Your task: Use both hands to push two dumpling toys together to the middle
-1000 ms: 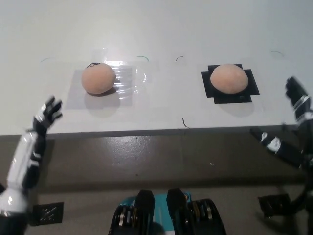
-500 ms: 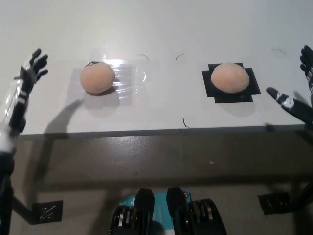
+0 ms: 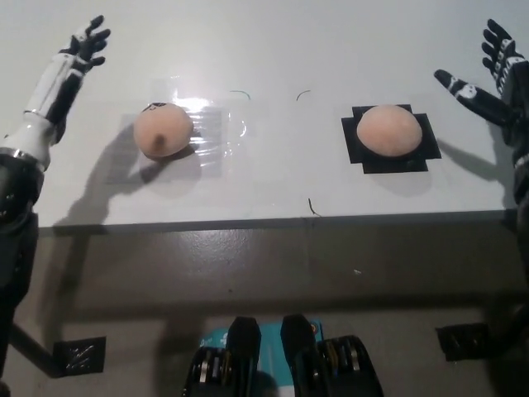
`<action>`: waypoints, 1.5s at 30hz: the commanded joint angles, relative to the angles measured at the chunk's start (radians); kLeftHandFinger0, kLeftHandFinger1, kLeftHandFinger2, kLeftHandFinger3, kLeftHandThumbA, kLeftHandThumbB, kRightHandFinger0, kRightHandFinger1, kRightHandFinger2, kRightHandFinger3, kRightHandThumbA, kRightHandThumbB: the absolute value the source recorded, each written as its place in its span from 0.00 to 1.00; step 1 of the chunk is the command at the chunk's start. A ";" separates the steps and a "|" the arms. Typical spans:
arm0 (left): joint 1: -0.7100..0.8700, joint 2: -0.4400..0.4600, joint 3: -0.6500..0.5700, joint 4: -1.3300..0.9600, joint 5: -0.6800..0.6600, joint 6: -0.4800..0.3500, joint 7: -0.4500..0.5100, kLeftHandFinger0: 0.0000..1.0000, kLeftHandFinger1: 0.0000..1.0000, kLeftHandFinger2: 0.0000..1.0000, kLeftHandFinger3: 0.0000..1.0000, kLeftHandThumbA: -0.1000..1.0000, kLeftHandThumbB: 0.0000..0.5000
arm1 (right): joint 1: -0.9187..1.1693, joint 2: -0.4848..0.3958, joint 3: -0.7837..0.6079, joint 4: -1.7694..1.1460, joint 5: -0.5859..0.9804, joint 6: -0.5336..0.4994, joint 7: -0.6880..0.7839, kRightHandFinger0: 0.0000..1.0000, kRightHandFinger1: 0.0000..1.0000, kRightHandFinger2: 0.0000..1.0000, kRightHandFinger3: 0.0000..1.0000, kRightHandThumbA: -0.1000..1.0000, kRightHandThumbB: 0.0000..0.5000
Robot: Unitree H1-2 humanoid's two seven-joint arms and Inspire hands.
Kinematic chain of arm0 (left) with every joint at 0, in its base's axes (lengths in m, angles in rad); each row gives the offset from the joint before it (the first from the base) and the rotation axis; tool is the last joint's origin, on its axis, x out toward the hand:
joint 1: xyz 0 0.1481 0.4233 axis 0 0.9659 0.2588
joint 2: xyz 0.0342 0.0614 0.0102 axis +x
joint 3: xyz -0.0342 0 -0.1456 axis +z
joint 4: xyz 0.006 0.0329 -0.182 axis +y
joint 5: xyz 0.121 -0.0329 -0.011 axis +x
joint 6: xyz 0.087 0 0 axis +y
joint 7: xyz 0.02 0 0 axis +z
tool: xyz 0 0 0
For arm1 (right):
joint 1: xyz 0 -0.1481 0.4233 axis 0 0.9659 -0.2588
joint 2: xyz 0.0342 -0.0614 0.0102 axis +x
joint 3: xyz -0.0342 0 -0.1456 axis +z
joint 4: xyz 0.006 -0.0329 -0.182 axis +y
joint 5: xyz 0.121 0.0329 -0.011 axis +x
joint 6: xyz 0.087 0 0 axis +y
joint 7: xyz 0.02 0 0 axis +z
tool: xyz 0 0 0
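1. The left dumpling toy [image 3: 163, 131] is located on a clear glossy film patch [image 3: 207, 132] on the white desk [image 3: 273, 41], toward the left part of the front edge. Its position is unchanged from the earlier frames.
2. The right dumpling toy [image 3: 388, 130] is seated on a black tape marker [image 3: 390, 141], toward the right part of the front edge, well apart from the other toy. It is likewise unmoved.
3. The white left hand [image 3: 88, 42] has been raised from the desk's front edge to above the far-left area, beyond and left of the left toy. Its fingers are spread and nothing is held. No contact with the toy is seen.
4. The black right hand [image 3: 488, 74] has been raised at the desk's right edge, right of the black marker. Its fingers are spread and nothing is held.
5. Shadows of both arms are cast on the desk beside each toy.
6. Small pen marks [image 3: 303, 95] are seen between the toys. The gap between the toys is otherwise unobstructed.
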 commanded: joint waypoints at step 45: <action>-0.201 -0.049 -0.203 0.444 0.213 -0.214 0.091 1.00 1.00 1.00 1.00 1.00 0.70 | -0.271 0.101 0.118 0.530 -0.048 -0.193 0.003 1.00 1.00 1.00 1.00 1.00 0.58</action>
